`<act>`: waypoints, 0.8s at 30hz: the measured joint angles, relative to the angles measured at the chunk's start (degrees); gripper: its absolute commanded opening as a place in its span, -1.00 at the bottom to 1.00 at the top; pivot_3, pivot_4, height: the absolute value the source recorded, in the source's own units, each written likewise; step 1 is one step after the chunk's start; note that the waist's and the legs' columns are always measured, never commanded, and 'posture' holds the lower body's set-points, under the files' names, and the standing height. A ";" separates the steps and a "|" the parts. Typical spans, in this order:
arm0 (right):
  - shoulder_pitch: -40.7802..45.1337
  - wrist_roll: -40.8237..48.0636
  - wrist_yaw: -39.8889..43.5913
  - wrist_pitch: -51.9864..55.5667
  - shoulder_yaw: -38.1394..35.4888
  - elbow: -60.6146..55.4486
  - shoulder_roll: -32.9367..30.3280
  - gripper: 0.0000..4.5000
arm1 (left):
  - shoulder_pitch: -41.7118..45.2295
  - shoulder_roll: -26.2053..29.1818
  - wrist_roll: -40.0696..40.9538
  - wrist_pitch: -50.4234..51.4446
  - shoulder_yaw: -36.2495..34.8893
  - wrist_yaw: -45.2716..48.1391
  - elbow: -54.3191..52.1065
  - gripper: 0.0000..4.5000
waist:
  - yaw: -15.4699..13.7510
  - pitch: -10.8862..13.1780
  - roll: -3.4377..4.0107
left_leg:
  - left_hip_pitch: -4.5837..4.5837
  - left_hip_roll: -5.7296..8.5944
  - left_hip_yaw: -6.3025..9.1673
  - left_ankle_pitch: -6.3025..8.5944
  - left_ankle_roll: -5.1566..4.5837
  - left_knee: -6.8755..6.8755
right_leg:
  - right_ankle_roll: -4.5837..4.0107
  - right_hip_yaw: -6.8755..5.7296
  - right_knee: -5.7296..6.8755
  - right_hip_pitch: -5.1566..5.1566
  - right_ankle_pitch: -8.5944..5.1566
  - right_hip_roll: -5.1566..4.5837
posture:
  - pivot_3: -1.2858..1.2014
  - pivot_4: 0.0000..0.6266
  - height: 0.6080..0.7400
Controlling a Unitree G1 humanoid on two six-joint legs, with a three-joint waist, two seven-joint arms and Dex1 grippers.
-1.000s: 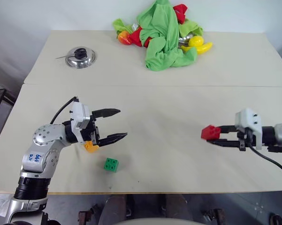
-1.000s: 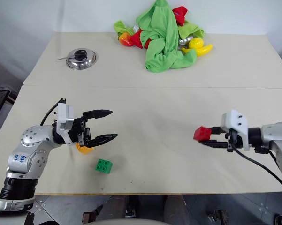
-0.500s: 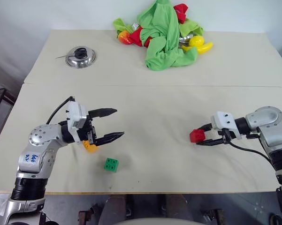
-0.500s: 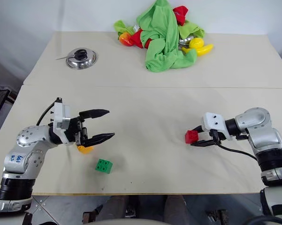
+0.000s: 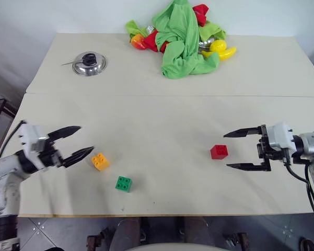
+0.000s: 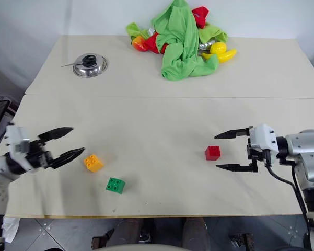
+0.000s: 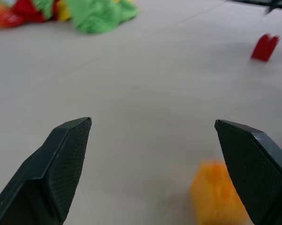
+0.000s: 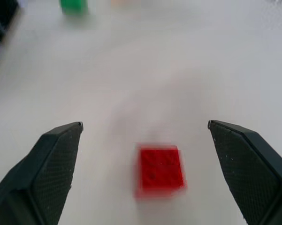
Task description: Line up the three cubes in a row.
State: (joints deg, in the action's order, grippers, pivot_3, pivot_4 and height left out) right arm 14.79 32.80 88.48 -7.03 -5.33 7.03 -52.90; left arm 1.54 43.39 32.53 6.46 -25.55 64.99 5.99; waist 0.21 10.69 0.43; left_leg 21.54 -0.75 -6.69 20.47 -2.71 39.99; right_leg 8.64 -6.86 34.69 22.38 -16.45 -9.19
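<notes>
So the right gripper [image 5: 241, 150] has let go of the small red plastic studded cube [image 5: 219, 151], which now sits on the beige table [image 5: 162, 125] just in front of its wide-open fingers. Left gripper [image 5: 76, 142] pulled back toward the table's left edge, jaws spread and empty, uncovering the orange-yellow studded cube [image 5: 100, 161] beside its fingertips. Green studded cube [image 5: 123, 183] sits near that one, toward the front edge. Red one's well apart from both. No readable writing on anything.
</notes>
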 measured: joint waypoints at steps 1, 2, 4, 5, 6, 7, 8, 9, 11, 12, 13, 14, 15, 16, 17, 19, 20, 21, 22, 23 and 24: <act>-2.17 1.70 -0.26 0.53 -1.24 -2.56 0.96 0.99 | -0.75 0.47 -0.01 -0.56 -0.95 0.72 1.58 1.00 | -0.05 0.00 0.00 | 0.00 0.01 0.00 0.00 0.00 0.00 | 0.00 -0.01 0.00 0.01 0.00 -0.02 | 0.03 -0.52 1.00; -4.57 2.88 -0.46 0.45 -2.24 -5.13 2.36 0.99 | -1.85 1.09 -0.08 -1.34 -1.91 1.26 3.16 1.00 | -0.09 -0.03 -0.05 | -0.01 -0.01 0.02 0.01 0.02 -0.01 | -0.01 -0.03 0.02 0.00 -0.01 -0.03 | 0.03 -0.52 1.00; -9.58 4.10 -0.56 -0.85 -2.78 -9.10 5.56 0.99 | -4.70 2.18 -0.31 -1.94 -4.37 1.95 6.69 1.00 | -0.05 -0.03 -0.10 | -0.04 -0.01 0.01 0.07 0.06 -0.04 | -0.06 -0.06 0.03 0.01 -0.03 -0.04 | 0.03 -0.52 1.00; -11.59 4.23 -0.55 -1.63 -2.77 -9.83 6.80 0.99 | -5.85 2.33 -0.33 -2.11 -5.20 2.27 7.57 1.00 | -0.03 -0.03 -0.11 | -0.05 0.00 -0.01 0.10 0.04 -0.04 | -0.06 -0.04 0.04 0.01 -0.03 -0.07 | 0.03 -0.52 1.00; -13.21 4.15 -0.52 -2.22 -2.74 -10.14 7.60 0.99 | -7.00 2.42 -0.36 -2.34 -5.76 2.56 8.02 1.00 | -0.06 -0.03 -0.10 | -0.05 0.06 -0.03 0.11 0.02 -0.04 | -0.06 -0.04 0.06 0.02 -0.03 -0.14 | 0.03 -0.52 1.00; -14.27 3.76 -0.50 -3.06 -2.75 -10.17 8.09 0.99 | -8.16 2.47 -0.37 -2.60 -6.11 2.99 8.13 1.00 | -0.07 -0.03 -0.10 | -0.06 0.09 -0.04 0.12 -0.02 -0.02 | -0.05 -0.04 0.08 0.01 -0.03 -0.20 | 0.03 -0.52 1.00; -14.71 3.44 -0.54 -3.51 -2.78 -10.17 8.21 0.99 | -9.00 2.48 -0.48 -2.91 -6.14 3.44 8.27 1.00 | -0.08 -0.03 -0.10 | -0.08 0.10 -0.06 0.13 -0.04 -0.01 | -0.05 -0.03 0.08 0.00 -0.02 -0.24 | 0.03 -0.52 1.00; -14.86 2.90 -0.64 -4.19 -2.95 -10.14 8.31 0.99 | -9.50 2.48 -0.61 -3.20 -6.16 3.71 8.33 1.00 | -0.08 -0.03 -0.11 | -0.09 0.10 -0.06 0.14 -0.04 0.00 | -0.06 -0.03 0.09 0.00 -0.02 -0.26 | 0.03 -0.52 1.00; -14.93 2.27 -0.94 -5.23 -3.93 -9.63 8.49 0.99 | -10.47 2.48 -0.61 -3.80 -6.45 4.44 8.16 1.00 | -0.04 -0.04 -0.13 | -0.12 0.08 -0.05 0.15 -0.02 -0.01 | -0.07 -0.03 0.10 0.00 -0.01 -0.27 | 0.03 -0.52 1.00; -14.93 2.03 -1.07 -5.56 -4.50 -9.12 8.48 0.99 | -11.08 2.48 -0.61 -4.02 -6.76 4.76 7.40 1.00 | -0.01 -0.04 -0.13 | -0.13 0.06 -0.04 0.16 0.00 -0.02 | -0.08 -0.03 0.09 0.01 -0.02 -0.27 | 0.03 -0.52 1.00; -14.98 1.89 -1.28 -5.57 -5.00 -8.80 8.48 0.99 | -11.38 2.48 -0.59 -4.01 -6.86 5.15 6.04 1.00 | -0.04 -0.04 -0.14 | -0.13 0.05 -0.03 0.17 0.02 -0.02 | -0.10 -0.04 0.09 0.02 -0.03 -0.28 | 0.03 -0.52 1.00; -15.08 1.88 -1.46 -5.55 -5.54 -8.76 8.45 0.99 | -11.58 2.69 -0.44 -3.77 -6.76 5.86 3.62 1.00 | -0.12 -0.03 -0.15 | -0.12 0.05 -0.02 0.17 0.03 -0.02 | -0.11 -0.04 0.09 0.02 -0.03 -0.29 | 0.03 -0.52 1.00; -15.48 1.90 -1.46 -5.51 -6.33 -8.73 8.29 0.99 | -11.68 3.48 -0.11 -3.27 -6.08 6.87 0.32 1.00 | -0.28 -0.01 -0.18 | -0.12 0.05 0.02 0.18 0.04 -0.02 | -0.13 -0.05 0.09 0.01 -0.04 -0.32 | 0.03 -0.52 1.00; -15.92 1.92 -1.39 -5.44 -6.89 -8.66 7.75 0.99 | -11.74 4.72 0.36 -2.71 -5.06 8.03 -3.33 1.00 | -0.39 -0.01 -0.19 | -0.11 0.07 0.03 0.18 0.04 -0.02 | -0.14 -0.06 0.08 0.00 -0.03 -0.34 | 0.03 -0.52 1.00; -16.74 1.95 -1.11 -5.37 -7.80 -8.65 6.86 0.99 | -11.49 6.26 1.22 -2.00 -3.79 9.46 -8.16 1.00 | -0.50 -0.01 -0.18 | -0.11 0.10 0.03 0.19 0.03 -0.02 | -0.16 -0.04 0.06 -0.01 -0.02 -0.37 | 0.03 -0.52 1.00; -18.28 1.96 -0.71 -5.40 -9.09 -8.34 5.68 0.99 | -10.61 8.38 2.40 -0.70 -1.18 11.64 -15.03 1.00 | -0.33 -0.04 -0.13 | -0.13 0.12 0.01 0.23 0.02 -0.03 | -0.16 -0.01 0.04 -0.04 -0.02 -0.36 | 0.03 -0.52 1.00; -19.15 1.95 -0.54 -5.53 -9.77 -7.71 5.44 0.99 | -8.98 9.13 3.15 0.64 1.15 12.30 -17.81 1.00 | -0.18 -0.04 -0.12 | -0.16 0.11 0.00 0.23 0.03 -0.05 | -0.16 -0.02 0.04 -0.05 -0.02 -0.31 | 0.03 -0.52 1.00; -19.71 1.92 -0.52 -5.61 -10.12 -6.93 5.42 0.99 | -7.16 9.47 3.40 1.92 3.29 12.38 -19.94 1.00 | -0.13 -0.03 -0.12 | -0.15 0.07 -0.01 0.22 0.02 -0.05 | -0.16 -0.04 0.04 -0.05 -0.02 -0.24 | 0.03 -0.52 1.00; -20.00 1.84 -0.52 -5.71 -10.31 -6.36 5.42 0.99 | -5.76 9.87 3.31 2.68 5.21 12.43 -21.61 1.00 | -0.11 -0.03 -0.12 | -0.16 0.06 -0.03 0.22 0.02 -0.05 | -0.17 -0.05 0.05 -0.05 -0.02 -0.20 | 0.03 -0.52 1.00; -20.17 1.66 -0.52 -6.04 -10.50 -5.75 5.42 0.99 | -4.18 10.71 2.89 3.19 7.95 12.64 -23.41 1.00 | -0.04 -0.03 -0.11 | -0.17 0.05 -0.07 0.22 0.02 -0.04 | -0.17 -0.02 0.07 -0.04 -0.02 -0.15 | 0.03 -0.52 1.00; -20.29 1.39 -0.51 -6.59 -10.74 -5.13 5.42 0.99 | -2.76 11.48 1.82 3.32 10.52 12.90 -25.08 1.00 | 0.12 -0.01 -0.07 | -0.20 0.04 -0.16 0.22 0.01 -0.05 | -0.17 0.04 0.07 -0.04 -0.02 -0.10 | 0.03 -0.52 1.00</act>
State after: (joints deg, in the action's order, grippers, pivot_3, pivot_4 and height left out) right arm -5.50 34.20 87.97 -13.63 -16.08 1.90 -47.48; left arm -1.23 54.87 34.35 9.78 -15.03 77.89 -19.08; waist 0.34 10.67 0.37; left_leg 21.33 -0.71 -6.85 20.69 -2.69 39.94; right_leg 8.47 -6.82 34.75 22.34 -16.47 -9.29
